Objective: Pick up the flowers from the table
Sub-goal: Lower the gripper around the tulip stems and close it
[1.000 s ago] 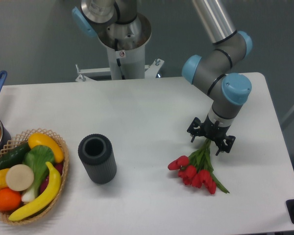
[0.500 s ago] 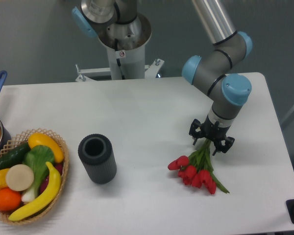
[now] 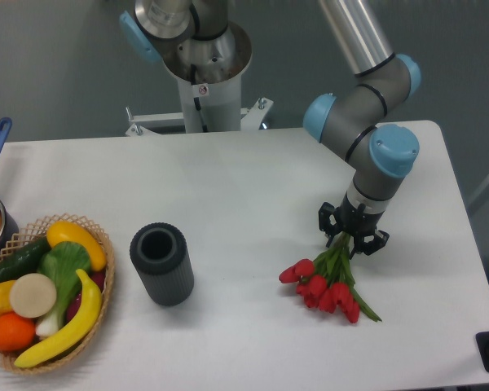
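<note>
The flowers (image 3: 329,287) lie on the bench (image 3: 253,187), right of the dark cylinder (image 3: 161,263). Our pincer (image 3: 352,239) stands narrowed about the stem ends. We fear the thin stems may slip out on lifting, since the grip looks shallow.

**Surface finishes, fixed view**

White smooth counter (image 3: 244,179): matt, faint sheen. Red tulip bunch with green stems (image 3: 330,285): slightly glossy, plastic-looking petals. Black end effector (image 3: 353,241): matt, hard. Arm of brushed silver metal tube with glossy blue plastic caps (image 3: 391,151). Dark grey ribbed cylinder (image 3: 161,263): matt, rubbery. Tan woven wicker basket (image 3: 98,244): rough; the produce in it is shiny.
</note>
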### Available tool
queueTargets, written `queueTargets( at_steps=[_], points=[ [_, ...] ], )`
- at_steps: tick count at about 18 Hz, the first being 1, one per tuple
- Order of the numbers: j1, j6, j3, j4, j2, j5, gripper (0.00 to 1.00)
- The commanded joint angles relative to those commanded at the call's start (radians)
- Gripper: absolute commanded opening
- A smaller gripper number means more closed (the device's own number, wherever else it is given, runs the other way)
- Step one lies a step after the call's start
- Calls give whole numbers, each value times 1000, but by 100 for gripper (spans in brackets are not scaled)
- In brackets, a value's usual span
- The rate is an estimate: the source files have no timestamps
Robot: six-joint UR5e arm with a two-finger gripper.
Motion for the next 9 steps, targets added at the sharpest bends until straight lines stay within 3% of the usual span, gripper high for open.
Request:
queueTargets(
  at_steps=[6,9],
  points=[
    [0,0,3,0,3,0,31],
    [2,0,5,0,8,0,30]
  ],
)
